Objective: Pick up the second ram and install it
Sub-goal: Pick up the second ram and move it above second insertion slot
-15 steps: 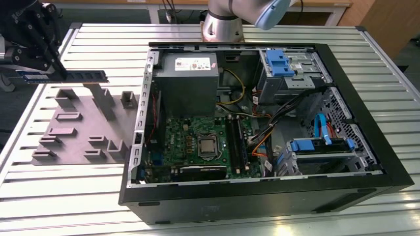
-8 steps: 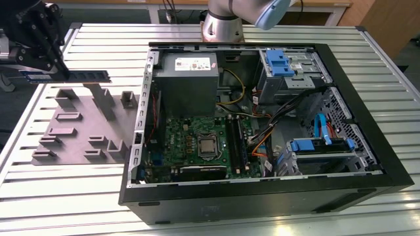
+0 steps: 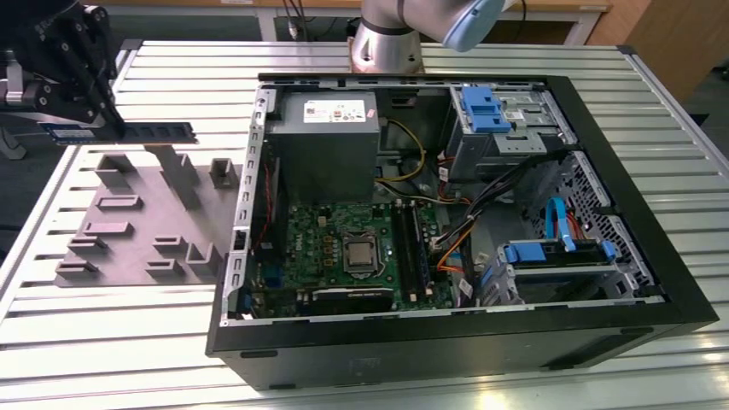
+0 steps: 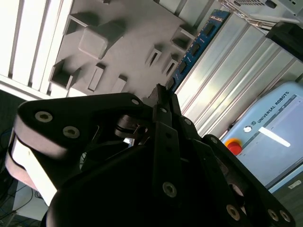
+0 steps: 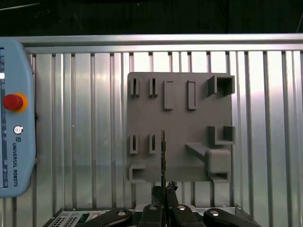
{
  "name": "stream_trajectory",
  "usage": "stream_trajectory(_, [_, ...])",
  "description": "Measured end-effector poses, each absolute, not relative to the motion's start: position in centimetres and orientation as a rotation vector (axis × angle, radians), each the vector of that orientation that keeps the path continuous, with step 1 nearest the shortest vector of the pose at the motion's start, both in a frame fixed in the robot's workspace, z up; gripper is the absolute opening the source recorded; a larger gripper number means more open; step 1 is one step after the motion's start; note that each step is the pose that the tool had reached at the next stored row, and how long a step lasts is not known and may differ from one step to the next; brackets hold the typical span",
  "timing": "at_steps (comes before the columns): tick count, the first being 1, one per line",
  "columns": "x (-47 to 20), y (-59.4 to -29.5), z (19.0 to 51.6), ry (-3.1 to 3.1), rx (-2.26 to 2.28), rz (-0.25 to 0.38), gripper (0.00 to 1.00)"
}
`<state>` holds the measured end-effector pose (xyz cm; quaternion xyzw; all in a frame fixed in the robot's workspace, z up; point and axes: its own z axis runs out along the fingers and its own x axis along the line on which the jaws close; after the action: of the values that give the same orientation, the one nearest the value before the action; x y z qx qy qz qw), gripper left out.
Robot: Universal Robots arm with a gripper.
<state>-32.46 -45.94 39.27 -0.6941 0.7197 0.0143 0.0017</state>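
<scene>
Blue and very thin, the second ram [image 3: 154,132] hangs in the air. It is pinched near the middle between the two black fingers [image 3: 105,107] of the gripper [image 3: 101,126], which are closed firmly on it.

In the exterior view we see the stick held level with its flat face upright. About half of its length reaches out beyond the fingers toward the open computer case [image 3: 456,342]. Below the fingers, clear of the stick, lies the grey fixture tray [image 3: 131,256] with its raised blocks and slots. It rests on a table [image 3: 91,333] of aluminium slats. Inside the case, well apart from the fingers, sits the green motherboard [image 3: 330,231] with its long black memory slots [image 3: 408,248].

In the first wrist view we look down past the fingers. The ram shows edge-on as a thin line running out from between the fingertips, above the tray. Off to one side of the fingers lies a pale blue teach pendant [image 5: 16,142] with a red stop button [image 5: 12,101].

In the second wrist view the stick's black chips [image 4: 194,47] show in a row beyond the fingertips.
</scene>
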Motion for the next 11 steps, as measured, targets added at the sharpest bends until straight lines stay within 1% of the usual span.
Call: stream_trajectory(11, [-31.76, -45.94, 39.26, 2.259, -2.178, 0.045, 0.14])
